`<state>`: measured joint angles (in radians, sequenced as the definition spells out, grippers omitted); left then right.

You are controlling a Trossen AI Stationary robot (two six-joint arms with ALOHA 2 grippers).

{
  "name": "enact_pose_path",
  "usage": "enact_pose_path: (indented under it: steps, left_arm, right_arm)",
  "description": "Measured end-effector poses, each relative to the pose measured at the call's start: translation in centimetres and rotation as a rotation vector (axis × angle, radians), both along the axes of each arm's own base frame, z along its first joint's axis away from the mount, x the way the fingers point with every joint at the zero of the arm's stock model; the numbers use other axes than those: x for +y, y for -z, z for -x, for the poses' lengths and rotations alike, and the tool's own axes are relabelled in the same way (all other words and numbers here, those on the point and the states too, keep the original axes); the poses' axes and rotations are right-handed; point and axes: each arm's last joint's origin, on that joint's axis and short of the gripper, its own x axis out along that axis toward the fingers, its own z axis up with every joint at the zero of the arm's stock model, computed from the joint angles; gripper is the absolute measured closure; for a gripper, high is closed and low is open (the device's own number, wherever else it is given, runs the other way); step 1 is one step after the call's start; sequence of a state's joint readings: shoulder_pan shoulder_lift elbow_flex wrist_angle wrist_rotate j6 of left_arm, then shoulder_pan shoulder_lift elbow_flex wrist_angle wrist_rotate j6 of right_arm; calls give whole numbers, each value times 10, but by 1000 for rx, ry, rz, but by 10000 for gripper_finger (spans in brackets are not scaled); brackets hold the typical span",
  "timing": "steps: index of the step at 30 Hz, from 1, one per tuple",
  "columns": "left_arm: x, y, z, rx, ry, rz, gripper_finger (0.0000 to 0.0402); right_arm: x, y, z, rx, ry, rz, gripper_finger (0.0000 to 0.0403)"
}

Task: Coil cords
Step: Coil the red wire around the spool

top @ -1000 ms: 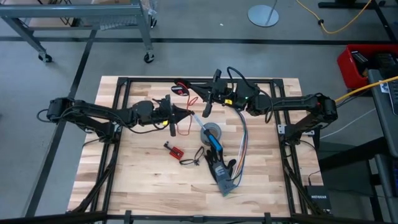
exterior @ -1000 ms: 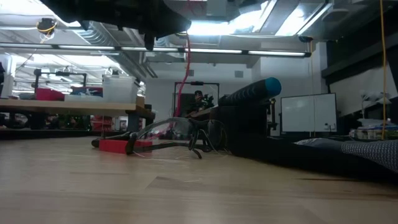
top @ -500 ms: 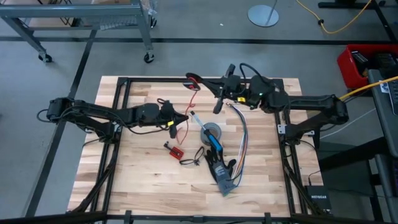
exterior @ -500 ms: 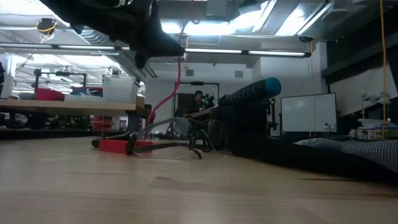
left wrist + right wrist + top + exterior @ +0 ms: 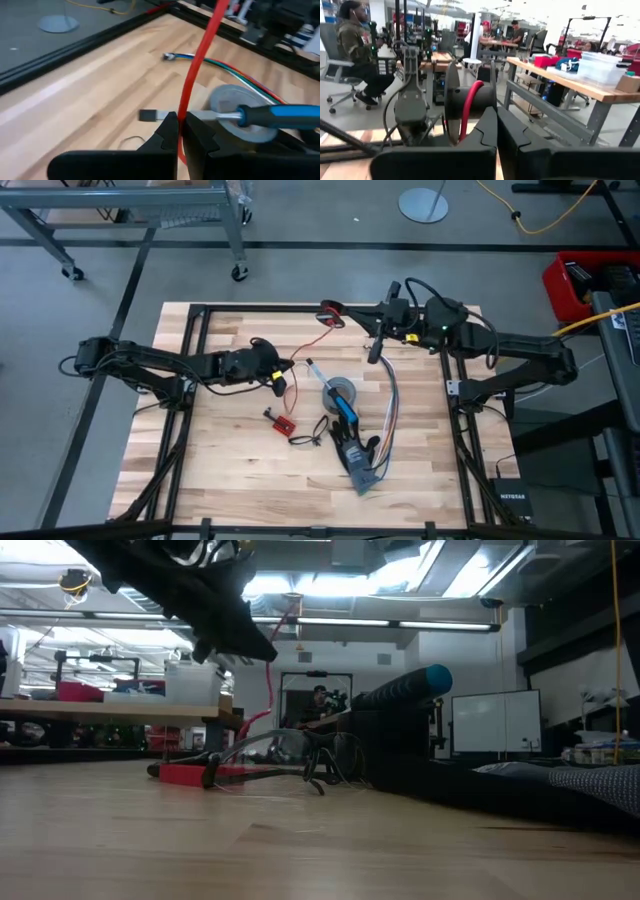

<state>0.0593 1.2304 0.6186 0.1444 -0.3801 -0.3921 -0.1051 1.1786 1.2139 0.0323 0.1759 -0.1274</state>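
Note:
A thin red cord (image 5: pixel 310 340) with a black-and-red end (image 5: pixel 328 313) stretches between my two grippers above the table's far half. My left gripper (image 5: pixel 287 367) is shut on the cord partway along; it also shows in the low view (image 5: pixel 255 648). The cord's free part (image 5: pixel 285 388) hangs below it. My right gripper (image 5: pixel 338 313) is shut on the cord's black-and-red end near the table's far edge. My left gripper pinches the red cord's middle part (image 5: pixel 183 107) between its two fingers, which lie across the cord. The cord runs up and away from the fingers toward my right gripper, lifted clear of the table, and its other part hangs slack below. My right gripper holds the cord's black-and-red end (image 5: pixel 465 107) between its two fingers, coming level from the table's right side. The end is lifted clear of the table. The exact place of contact is hidden by the fingers.
A grey tape roll (image 5: pixel 340 392) with a blue-handled screwdriver (image 5: pixel 344 409) across it lies mid-table. Multicoloured ribbon wires (image 5: pixel 390 405) run toward the near edge beside a grey-and-black glove (image 5: pixel 356 462). A small red board (image 5: pixel 282 421) with a short black wire lies near the left gripper.
My right gripper has gone toward the table's right edge with the cord's end, staying shut on it. The cord between the grippers has been drawn out from hanging to slanting. My left gripper has closed on the cord and has come lower in the low view.

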Motion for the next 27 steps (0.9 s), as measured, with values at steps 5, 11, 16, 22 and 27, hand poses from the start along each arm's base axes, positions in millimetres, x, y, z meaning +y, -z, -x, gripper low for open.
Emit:
enact_pose_path:
  steps: [5, 11, 16, 22, 27]
  left_arm:
    - [1, -5, 1, -28, -27, -30, 401]
    - [7, -17, 9, -71, -113, -73, 401]
    - [16, -32, 20, -128, -163, -91, 401]
    - [24, -49, 35, -202, -207, -117, 401]
    - [24, -62, 46, -270, -218, -123, 401]
  right_arm:
    - [0, -1, 4, 10, -1, -16, 403]
    - [0, 12, 4, 132, 0, -76, 403]
    - [1, 24, 6, 235, 5, -134, 403]
    - [1, 36, 5, 334, 18, -193, 403]
    - [-2, 52, -10, 409, 53, -210, 403]
